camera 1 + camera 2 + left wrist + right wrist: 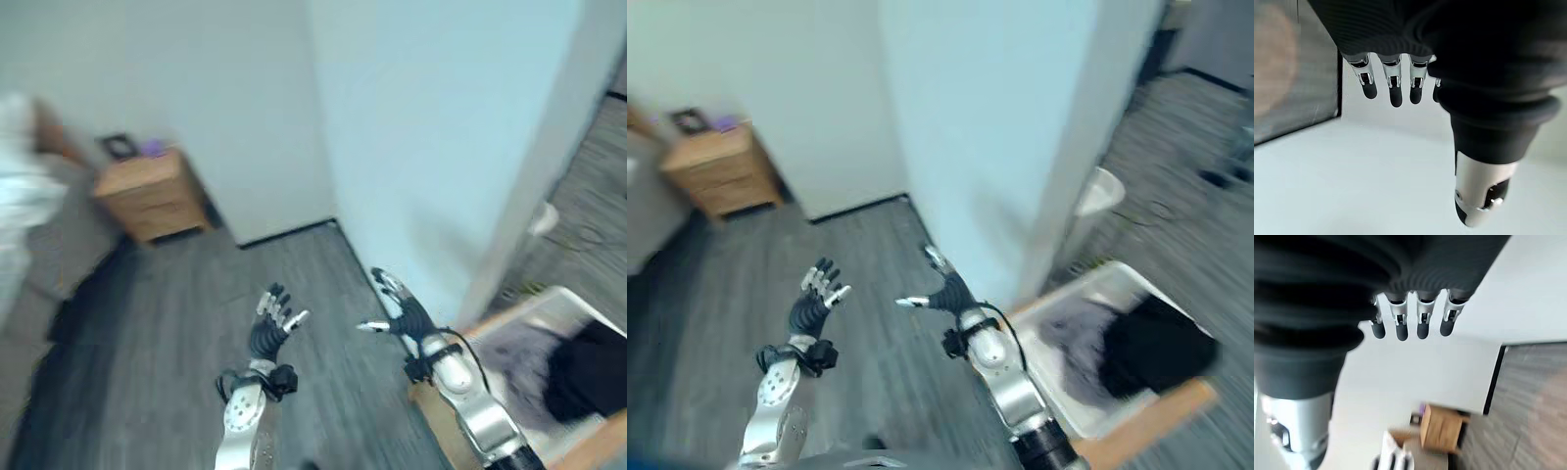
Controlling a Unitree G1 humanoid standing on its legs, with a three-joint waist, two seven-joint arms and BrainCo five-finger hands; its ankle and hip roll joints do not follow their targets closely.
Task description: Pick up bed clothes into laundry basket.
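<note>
At four o'clock in the left eye view, the laundry basket (578, 318) sits on a wooden stand with grey and black clothes (1127, 352) already in it. Both hands are released, fingers straight and holding nothing: left hand (274, 323) near centre, right hand (400, 311) just beside the wall corner (392, 147). The bed (24, 215), blurred, lies at nine o'clock with pale bedding; further bed clothes there cannot be confirmed. Judgement: the step in hand is returning to the bed; turn wide of the projecting wall, arms tucked. A wooden nightstand (147, 191) stands at ten o'clock beside the bed, narrowing the approach.
</note>
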